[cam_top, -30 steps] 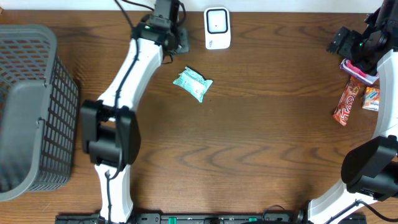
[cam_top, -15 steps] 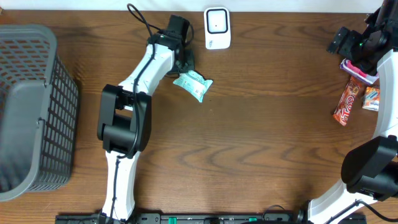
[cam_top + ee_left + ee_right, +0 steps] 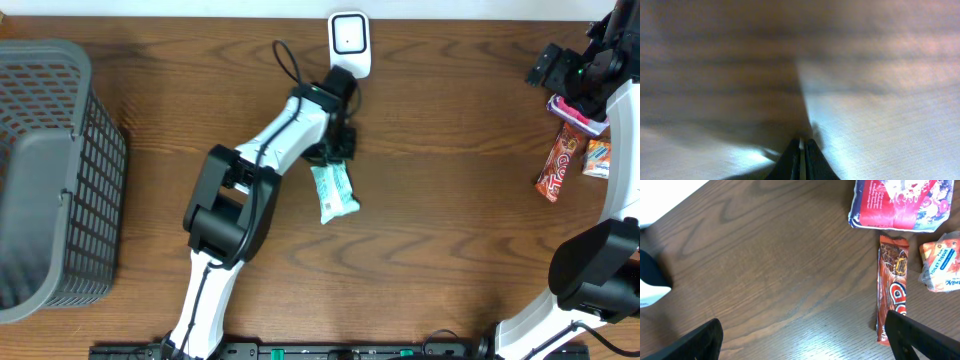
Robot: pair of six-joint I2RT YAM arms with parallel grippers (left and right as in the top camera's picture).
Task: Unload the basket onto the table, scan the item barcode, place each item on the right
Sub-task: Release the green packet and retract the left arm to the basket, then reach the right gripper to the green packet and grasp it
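A: Teal packet point(image 3: 333, 192) lies mid-desk, with the left gripper point(image 3: 338, 148) pinched shut at its top end.
B: Held?
A: Yes. It looks to be the carrying step. Next, face the barcode to the scanner point(image 3: 349, 45) at the far edge. The right gripper point(image 3: 802, 335) gapes wide, empty, by the right edge.

The left gripper point(image 3: 338, 157) pinches the top edge of a green packet point(image 3: 334, 193), near the white scanner point(image 3: 350, 45).
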